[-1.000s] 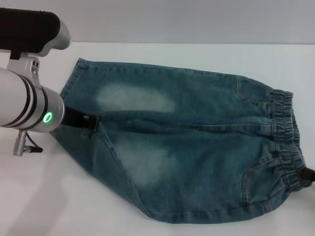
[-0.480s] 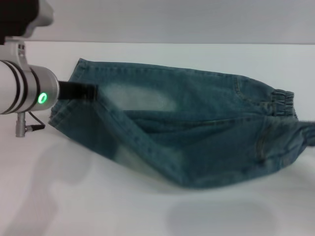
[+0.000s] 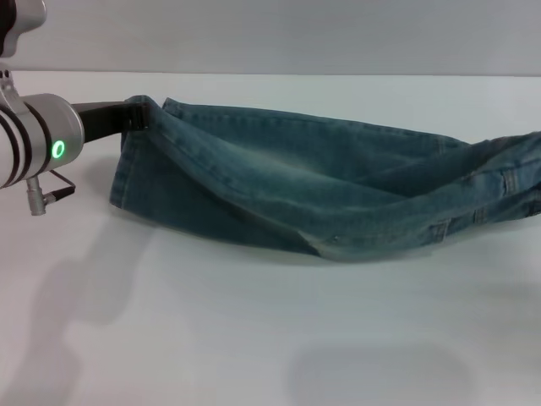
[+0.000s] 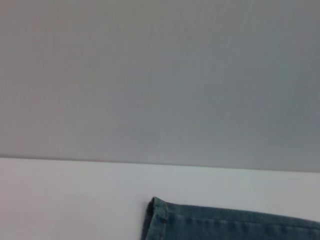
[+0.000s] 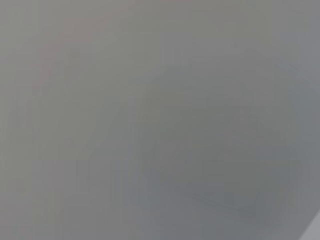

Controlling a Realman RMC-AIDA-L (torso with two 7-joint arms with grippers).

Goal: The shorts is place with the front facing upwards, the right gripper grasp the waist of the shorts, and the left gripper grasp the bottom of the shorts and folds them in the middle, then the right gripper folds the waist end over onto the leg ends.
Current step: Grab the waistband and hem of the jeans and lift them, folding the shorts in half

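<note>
The blue denim shorts (image 3: 296, 182) stretch across the white table in the head view, with the near leg raised and draped over the far one along a lengthwise fold. My left gripper (image 3: 139, 114) is at the far left, shut on the bottom of the shorts, holding one leg hem above the other hem (image 3: 122, 182), which lies flat. The waist end (image 3: 516, 165) lifts off the table and runs past the right edge, so its band is hidden. My right gripper is out of view. A hem corner (image 4: 165, 220) shows in the left wrist view.
The white table (image 3: 254, 338) spreads bare in front of the shorts, with soft shadows on it. A grey wall (image 3: 296, 34) runs behind the table's far edge. The right wrist view holds only flat grey.
The left gripper has carried its leg hem up and toward the far side, rolling the near leg over the far one. The waist end has risen at the right and its band has left the view.
</note>
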